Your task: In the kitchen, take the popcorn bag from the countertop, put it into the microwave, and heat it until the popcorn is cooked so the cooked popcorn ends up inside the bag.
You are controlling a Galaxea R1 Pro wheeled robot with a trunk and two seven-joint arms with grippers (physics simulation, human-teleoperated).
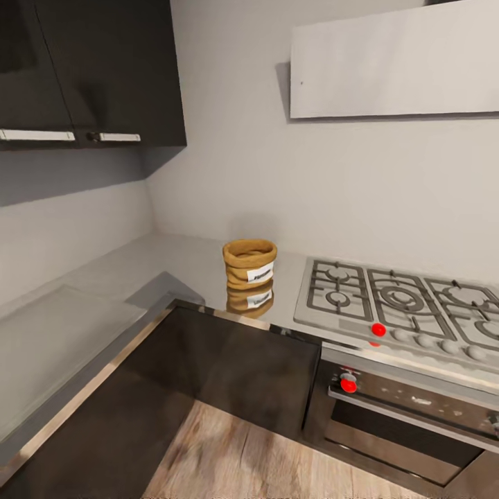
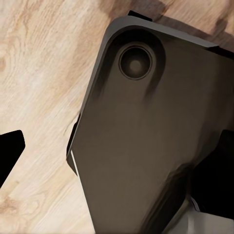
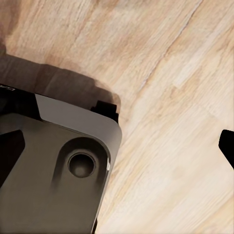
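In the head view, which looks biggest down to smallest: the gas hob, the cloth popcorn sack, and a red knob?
1. Gas hob, by far the largest.
2. Popcorn sack on the countertop.
3. Red knob, tiny.
The gaps are wide, so nearness to the camera does not change the order.

We looked down on a pale wood floor point(image 3: 165, 97) with long grain lines running across its planks. A dark grey panel of the robot's base point(image 3: 53, 175) with a rounded corner lay over the floor, and a round recessed socket point(image 3: 82, 165) sat in it near that corner. A soft shadow fell beside the panel. One black fingertip point(image 3: 227, 145) cut in at the edge.
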